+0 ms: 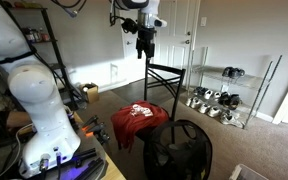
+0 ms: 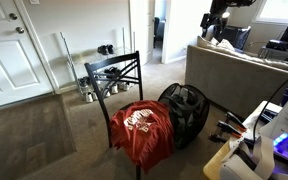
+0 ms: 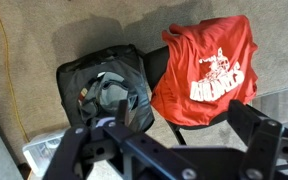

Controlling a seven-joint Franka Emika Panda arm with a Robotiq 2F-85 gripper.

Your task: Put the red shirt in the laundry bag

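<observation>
Red shirt (image 3: 209, 70), white chest graphic, draped wrinkled over chair (image 2: 112, 62)

My arm (image 1: 136, 8) is up high, the wrist turned downward, and the gripper (image 1: 144, 45) hangs in open air with nothing in it. In the wrist view its 2 fingers (image 3: 269, 140) stand spread wide along the bottom edge. An exterior view shows it dark near the top edge.
</observation>
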